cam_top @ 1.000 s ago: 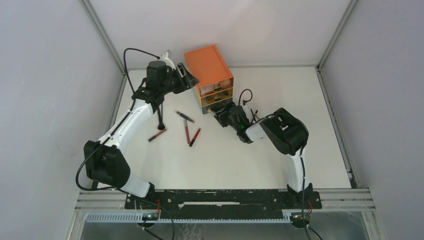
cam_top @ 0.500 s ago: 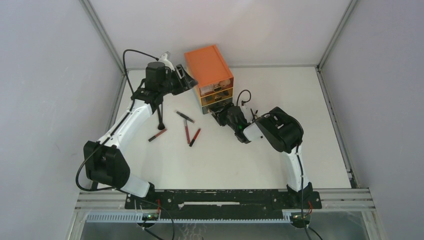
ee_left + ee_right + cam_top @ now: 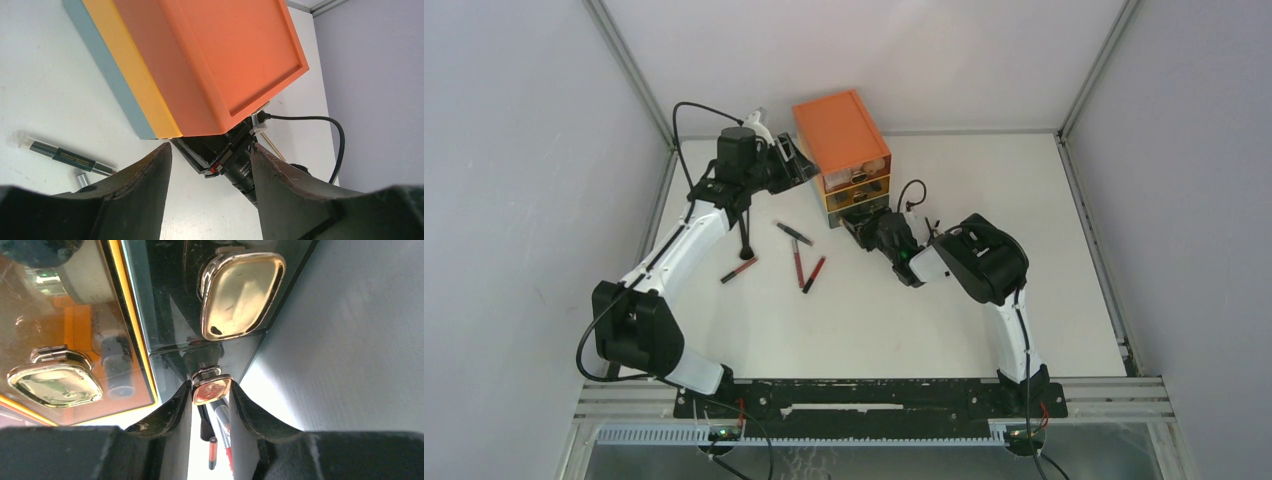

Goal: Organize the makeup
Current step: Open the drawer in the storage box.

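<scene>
Since the earlier view, our right gripper [image 3: 212, 388] has narrowed onto a small gold knob [image 3: 212, 391], rounded-square and mirror-bright, its pads touching both sides. Our left gripper [image 3: 210, 148] stays spread beside the orange chest [image 3: 839, 125] at the worktop's [image 3: 984, 180] far edge. Red pencils [image 3: 807, 270] and a black brush [image 3: 794, 233] lie left of centre.

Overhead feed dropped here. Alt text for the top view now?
Both arms reach to an orange three-tier chest at the table's far middle: the left gripper at its left side, the right gripper at its lower drawer fronts. Several red and black pencils lie loose on the white table.
</scene>
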